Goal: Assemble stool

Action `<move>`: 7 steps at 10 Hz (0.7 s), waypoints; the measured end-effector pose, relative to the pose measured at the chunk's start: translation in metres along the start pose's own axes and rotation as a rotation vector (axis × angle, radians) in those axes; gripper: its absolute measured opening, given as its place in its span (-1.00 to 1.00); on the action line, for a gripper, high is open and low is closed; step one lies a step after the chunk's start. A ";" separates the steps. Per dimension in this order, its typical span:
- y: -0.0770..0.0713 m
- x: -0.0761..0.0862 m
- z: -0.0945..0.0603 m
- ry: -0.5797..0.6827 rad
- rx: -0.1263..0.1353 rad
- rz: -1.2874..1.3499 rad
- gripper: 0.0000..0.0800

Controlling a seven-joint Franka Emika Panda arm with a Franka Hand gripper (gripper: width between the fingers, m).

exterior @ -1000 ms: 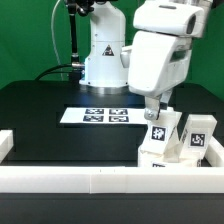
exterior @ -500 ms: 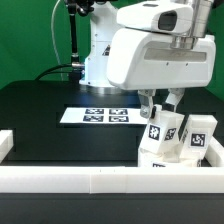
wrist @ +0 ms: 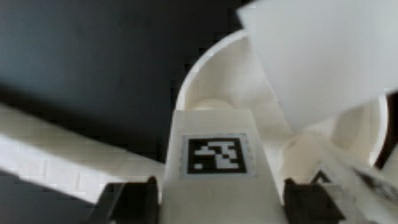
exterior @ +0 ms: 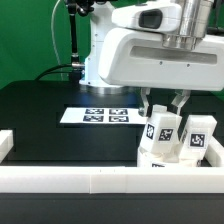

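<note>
Exterior: tool (exterior: 164, 103) jaws straddle tagged leg (exterior: 160, 128), grip not clear. Second tagged leg (exterior: 201, 133) at 3 o'clock. Seat (exterior: 160, 158) beneath, against rail (exterior: 110, 180). Marker board (exterior: 98, 116) at 9 o'clock; black surface (exterior: 40, 110) open.
Wrist: leg tag (wrist: 217, 155) between fingers (wrist: 125, 197); no readable text.

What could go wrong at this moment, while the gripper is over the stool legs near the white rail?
1. The gripper straddles one tagged leg, and a second leg stands right next to it; a finger could bump that neighbour.
2. The legs are packed against the rail wall, so lifting the leg at an angle might drag it along the rail.
3. In the wrist view the leg fills only the lower middle of the picture; whether the fingers grip it squarely cannot be judged.
</note>
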State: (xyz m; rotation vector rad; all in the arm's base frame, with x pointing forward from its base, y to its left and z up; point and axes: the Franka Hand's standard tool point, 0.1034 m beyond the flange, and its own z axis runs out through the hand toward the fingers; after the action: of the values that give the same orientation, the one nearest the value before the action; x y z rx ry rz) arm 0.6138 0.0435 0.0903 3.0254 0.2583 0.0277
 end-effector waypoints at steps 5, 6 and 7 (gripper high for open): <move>-0.012 0.001 0.000 -0.012 0.089 0.572 -0.16; -0.012 0.001 0.000 -0.015 0.090 0.640 -0.16; -0.013 0.002 0.000 -0.018 0.090 0.696 -0.16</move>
State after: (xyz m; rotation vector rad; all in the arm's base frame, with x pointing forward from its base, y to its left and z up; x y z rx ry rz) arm 0.6131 0.0562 0.0894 3.0281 -0.8138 0.0437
